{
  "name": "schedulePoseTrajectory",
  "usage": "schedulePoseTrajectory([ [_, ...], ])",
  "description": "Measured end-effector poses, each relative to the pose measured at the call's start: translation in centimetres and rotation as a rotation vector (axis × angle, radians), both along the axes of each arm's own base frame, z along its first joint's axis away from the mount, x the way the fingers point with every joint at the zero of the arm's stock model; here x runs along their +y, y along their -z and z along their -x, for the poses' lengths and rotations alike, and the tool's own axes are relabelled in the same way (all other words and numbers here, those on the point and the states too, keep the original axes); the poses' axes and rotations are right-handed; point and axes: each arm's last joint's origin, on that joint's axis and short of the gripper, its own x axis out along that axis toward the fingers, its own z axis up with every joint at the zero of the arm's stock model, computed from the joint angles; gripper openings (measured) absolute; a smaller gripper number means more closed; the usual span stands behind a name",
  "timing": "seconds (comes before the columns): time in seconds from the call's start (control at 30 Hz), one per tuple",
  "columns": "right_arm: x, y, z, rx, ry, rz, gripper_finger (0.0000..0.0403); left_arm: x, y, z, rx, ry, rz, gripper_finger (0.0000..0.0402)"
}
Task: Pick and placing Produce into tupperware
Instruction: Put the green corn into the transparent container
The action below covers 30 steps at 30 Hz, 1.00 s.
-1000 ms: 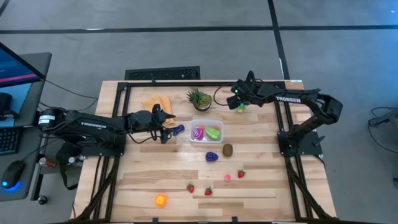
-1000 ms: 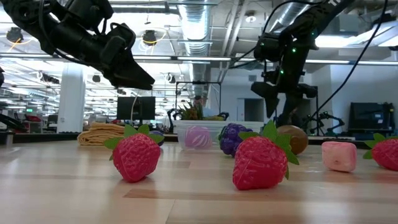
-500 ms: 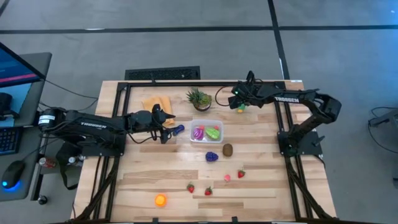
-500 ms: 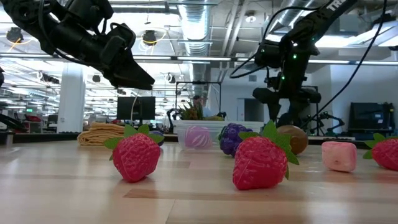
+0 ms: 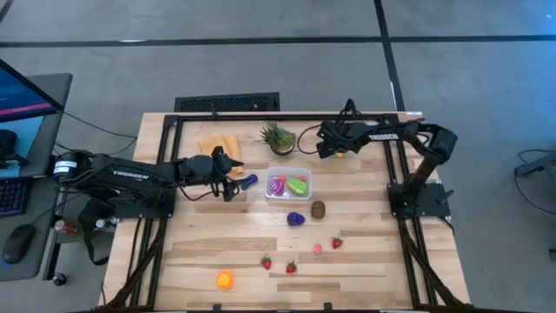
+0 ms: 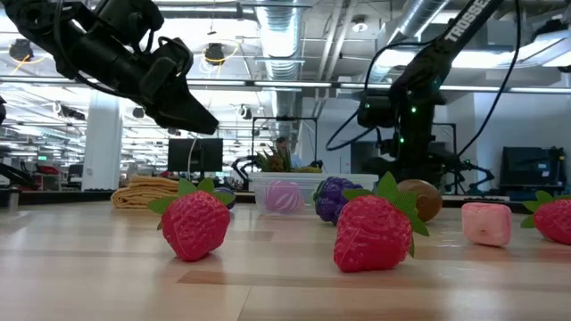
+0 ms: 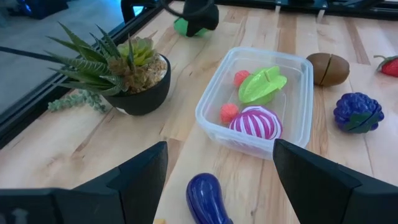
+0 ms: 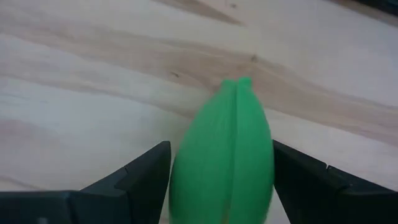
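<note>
Green fruit (image 8: 222,149): smooth hard plastic, likely light and slippery; lies on surface between right gripper (image 8: 221,180) jaws, apart, unclamped.
Hold: across its narrow middle.
Tupperware (image 5: 289,183): mid-surface, well apart.
Left gripper (image 7: 217,180): jaws apart over eggplant (image 7: 208,198).

Both arms are matte black, built of slim boxy links joined by rounded joint housings, each bearing white block lettering along the forearm; the letters read TROSSEN from above. Black cables loop loose near the right arm's wrist, where a small green light glows. The left gripper (image 7: 214,186) and right gripper (image 8: 221,177) each have flat, wedge-shaped dark fingers.
</note>
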Motion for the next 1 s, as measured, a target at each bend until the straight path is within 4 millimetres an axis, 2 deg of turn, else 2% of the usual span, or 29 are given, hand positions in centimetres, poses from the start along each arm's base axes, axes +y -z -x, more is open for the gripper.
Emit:
schedulePoseTrajectory([
  [0.33, -0.02, 0.62, -0.13, 0.019, -0.012, -0.013, 0.0253, 0.00, -0.01, 0.00, -0.001, -0.001, 0.000, 0.0284],
  [0.67, 0.00, 0.62, -0.17, 0.024, -0.028, -0.016, 0.0195, 0.00, -0.01, 0.00, -0.005, -0.007, 0.014, 0.0284],
  [0.77, 0.00, 0.62, -0.16, 0.024, -0.030, -0.016, 0.0202, 0.00, -0.01, 0.00, -0.006, -0.007, 0.015, 0.0283],
  [0.9, 0.01, 0.63, -0.14, 0.026, -0.030, -0.018, 0.0238, 0.00, -0.01, 0.00, -0.006, -0.008, 0.015, 0.0284],
  [1.0, 0.02, 0.64, -0.15, 0.026, -0.036, -0.022, 0.0244, 0.00, 0.00, 0.00, -0.005, -0.008, 0.015, 0.0284],
])
